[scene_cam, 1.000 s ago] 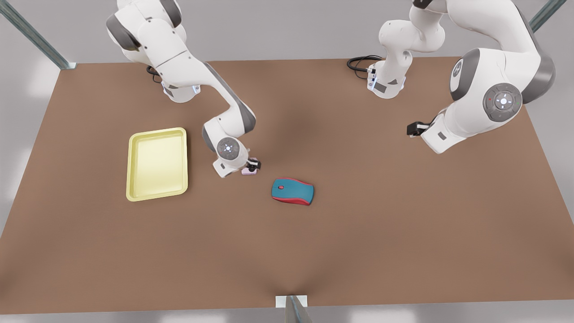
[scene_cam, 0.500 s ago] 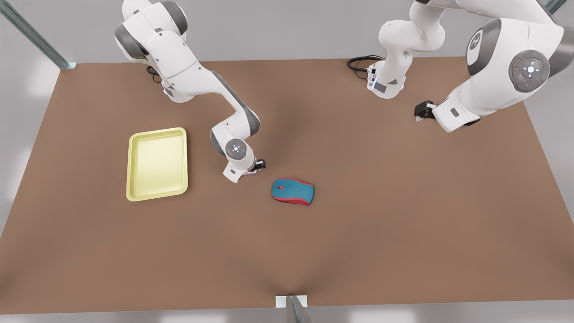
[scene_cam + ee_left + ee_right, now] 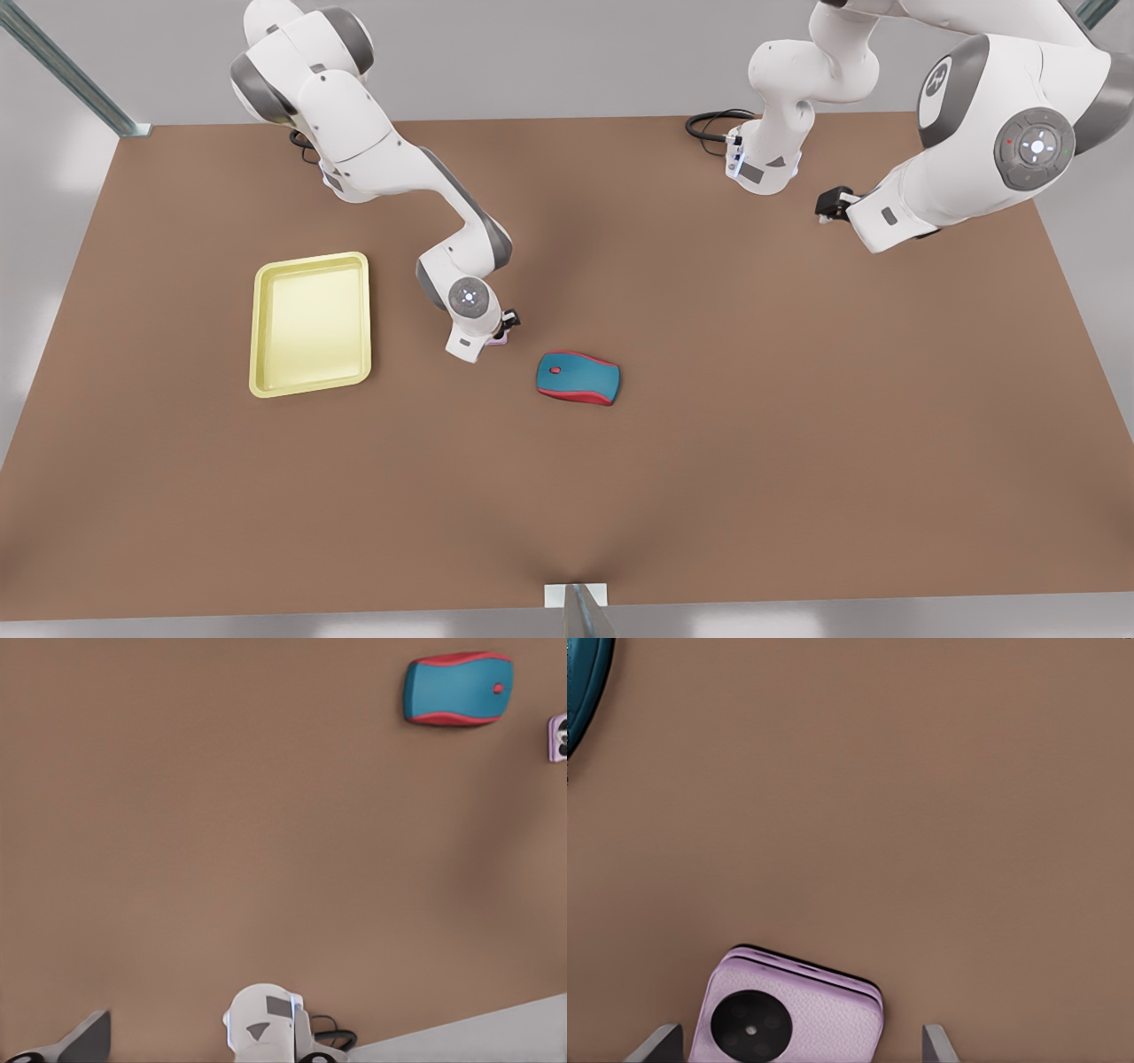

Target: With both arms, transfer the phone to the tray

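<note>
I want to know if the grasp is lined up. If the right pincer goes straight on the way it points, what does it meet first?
The phone: it lies between the right pincer's open fingers, on the table.

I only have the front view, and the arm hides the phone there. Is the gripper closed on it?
Observer: No. The right wrist view shows the right gripper's fingers apart, one on each side of the phone, not touching it.
Operator: Is it lifted?
Observer: It seems to lie flat on the table, lens ring up.
Operator: And the other arm?
Observer: The left gripper waits far off; its camera sees the mouse.
</note>
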You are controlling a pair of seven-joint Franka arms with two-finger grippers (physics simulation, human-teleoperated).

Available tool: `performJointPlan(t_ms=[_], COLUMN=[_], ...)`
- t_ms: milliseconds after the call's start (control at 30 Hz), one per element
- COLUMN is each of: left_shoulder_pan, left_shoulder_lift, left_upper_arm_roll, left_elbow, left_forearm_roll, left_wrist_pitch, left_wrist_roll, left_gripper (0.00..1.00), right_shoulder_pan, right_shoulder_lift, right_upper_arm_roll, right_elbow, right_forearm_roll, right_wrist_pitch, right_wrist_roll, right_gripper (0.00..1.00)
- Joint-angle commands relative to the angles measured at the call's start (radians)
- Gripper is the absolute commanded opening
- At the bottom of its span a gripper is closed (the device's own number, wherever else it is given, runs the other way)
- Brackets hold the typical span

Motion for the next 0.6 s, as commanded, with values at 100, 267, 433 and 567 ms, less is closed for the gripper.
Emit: performJointPlan(t_ms=[100, 267, 433, 567], left_shoulder_pan=[-0.001, 0.000, 0.000, 0.000], left_shoulder_lift=[0.001, -0.001, -0.001, 0.002], left_upper_arm_roll=[-0.006, -0.011, -0.009, -0.006], left_elbow=[0.008, 0.008, 0.008, 0.008], left_forearm_roll=[-0.002, -0.003, -0.002, -0.002], left_wrist_pitch=[-0.009, -0.009, -0.009, -0.009], left_wrist_roll=[0.027, 0.024, 0.024, 0.026], left_gripper=[1.00, 1.00, 1.00, 1.00], right_shoulder_pan=[-0.005, -0.001, 0.001, 0.001], right_shoulder_lift=[0.000, 0.006, 0.017, 0.022], right_upper_arm_roll=[0.000, 0.000, 0.000, 0.000], right_elbow=[0.000, 0.016, 0.016, 0.039], right_forearm_roll=[0.001, 0.003, 0.003, 0.005], right_wrist_pitch=[0.001, 0.003, 0.012, 0.004], right_wrist_roll=[-0.126, -0.126, -0.126, -0.124], right_gripper=[1.00, 1.00, 1.00, 1.00])
